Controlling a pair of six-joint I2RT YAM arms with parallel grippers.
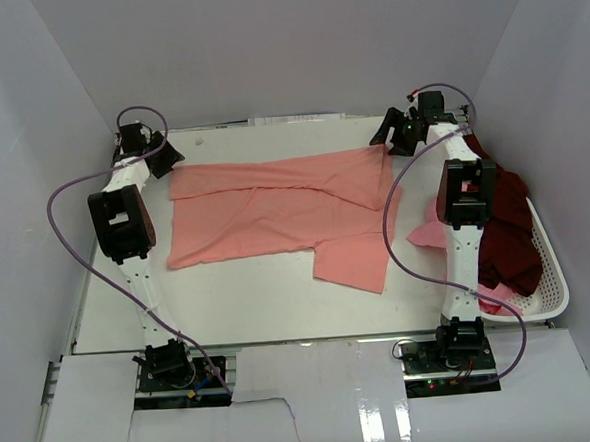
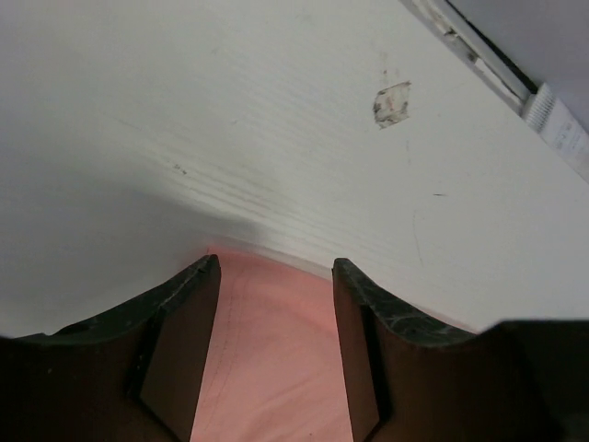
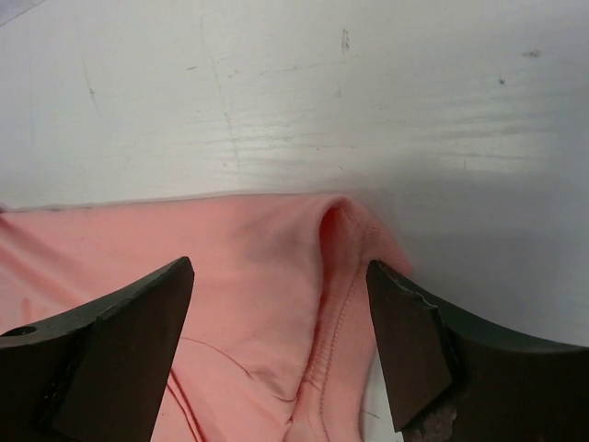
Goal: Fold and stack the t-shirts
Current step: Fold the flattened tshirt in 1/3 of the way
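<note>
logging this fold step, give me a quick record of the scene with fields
shirt in work: salmon shirt, spread on the table, far edge folded over
left gripper: open, over the shirt's far left corner
right gripper: open, over its far right corner
basket: right side, holds a maroon shirt and a pink shirt
stack: none yet

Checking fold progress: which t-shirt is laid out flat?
The salmon-pink t-shirt, spread across the table; the dark maroon t-shirt and lighter pink t-shirt sit crumpled at the white basket.
</note>
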